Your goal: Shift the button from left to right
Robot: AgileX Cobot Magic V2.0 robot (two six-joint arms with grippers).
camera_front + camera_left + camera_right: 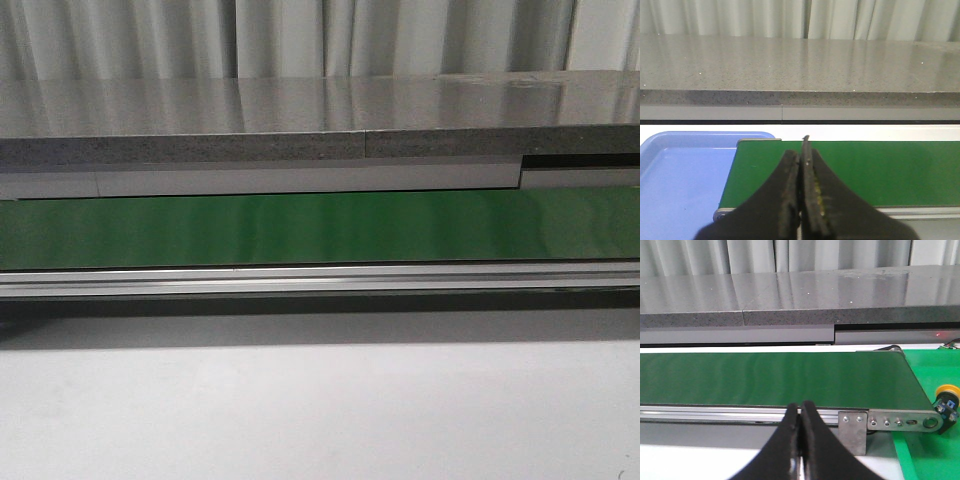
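The button (946, 398), a yellow cap on a dark body, shows only in the right wrist view. It sits on a bright green mat (930, 450) just past the conveyor's right end, at the frame's edge. My right gripper (800, 406) is shut and empty, in front of the belt's near rail and well to the left of the button. My left gripper (801, 153) is shut and empty, above the near edge of the green belt (865, 170) by its left end. Neither gripper nor the button shows in the front view.
A blue tray (675, 175) lies beside the belt's left end. The green conveyor belt (320, 228) runs across the table with an aluminium rail (320, 280) in front. A grey stone shelf (300, 120) stands behind it. A metal end bracket (890, 421) closes the belt's right end.
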